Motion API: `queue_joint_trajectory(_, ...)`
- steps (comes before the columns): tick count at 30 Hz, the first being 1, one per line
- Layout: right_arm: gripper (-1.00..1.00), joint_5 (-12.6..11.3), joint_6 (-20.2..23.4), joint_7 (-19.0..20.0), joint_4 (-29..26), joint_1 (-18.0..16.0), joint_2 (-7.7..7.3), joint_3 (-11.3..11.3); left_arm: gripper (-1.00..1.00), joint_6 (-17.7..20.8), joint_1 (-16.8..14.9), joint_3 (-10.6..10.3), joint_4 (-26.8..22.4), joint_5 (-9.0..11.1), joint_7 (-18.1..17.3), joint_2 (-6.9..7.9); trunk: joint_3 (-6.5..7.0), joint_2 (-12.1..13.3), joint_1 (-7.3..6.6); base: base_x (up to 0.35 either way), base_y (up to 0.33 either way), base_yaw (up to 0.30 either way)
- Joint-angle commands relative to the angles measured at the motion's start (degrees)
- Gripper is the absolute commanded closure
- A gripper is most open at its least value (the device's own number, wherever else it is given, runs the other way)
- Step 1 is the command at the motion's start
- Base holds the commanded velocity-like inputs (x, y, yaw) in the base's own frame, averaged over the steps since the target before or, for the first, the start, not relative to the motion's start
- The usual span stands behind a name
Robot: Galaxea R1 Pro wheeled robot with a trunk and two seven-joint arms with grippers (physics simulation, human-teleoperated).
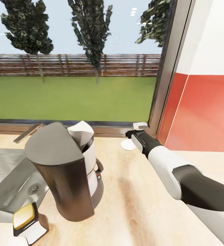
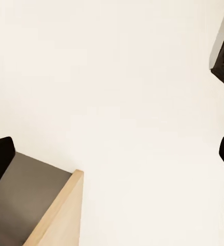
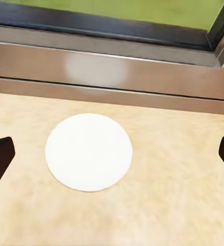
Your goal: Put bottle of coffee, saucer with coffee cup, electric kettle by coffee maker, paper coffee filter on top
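The grey coffee maker stands on the kitchen countertop, and the white paper coffee filter sits in its top. Close in front of it is the bottle of coffee, with a yellow lid and white label. The white saucer lies flat by the window sill, bare. My right gripper hovers over the saucer, open, its fingertips spread apart. My left gripper is open on nothing, facing a pale wall. The coffee cup, electric kettle and kitchen shelf are out of view.
A steel sink with a faucet lies left of the coffee maker. The window sill runs along the counter's back edge. A red wall panel closes off the right side. Bare worktop stretches right of the coffee maker.
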Motion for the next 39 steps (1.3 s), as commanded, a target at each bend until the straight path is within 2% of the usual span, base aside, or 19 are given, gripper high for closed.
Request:
queue_joint_trajectory(1,-1.00,-0.52,0.29,-0.38,-0.05,-0.05,0.00,0.45,-1.00,-0.33,0.02,0.26,-0.26,0.39,-0.07,-0.27,-0.11,-0.11,0.05,0.111,0.000,0.000)
queue_joint_trajectory(6,-1.00,-0.52,0.27,-0.38,-0.05,-0.05,0.00,0.45,-1.00,-0.76,0.03,0.15,-0.42,0.17,-0.07,-0.88,-0.11,-0.11,0.05,0.085,-0.036,0.000)
queue_joint_trajectory(14,-1.00,-0.52,0.29,-0.38,-0.05,-0.05,0.00,0.45,-1.00,-0.84,0.03,0.19,-0.37,0.05,-0.07,-0.89,-0.11,-0.11,0.05,0.036,-0.023,-0.002)
queue_joint_trajectory(22,-1.00,-0.52,0.26,-0.38,-0.03,-0.05,0.00,0.45,-1.00,-0.76,0.04,0.20,-0.28,0.11,-0.07,-0.89,-0.11,-0.11,0.05,0.001,0.000,-0.159)
queue_joint_trajectory(39,-1.00,-0.52,0.20,-0.41,-0.03,-0.05,0.00,0.45,-1.00,-0.76,0.12,0.15,-0.10,0.20,-0.07,-0.88,-0.11,-0.11,0.05,0.000,0.000,-0.019)
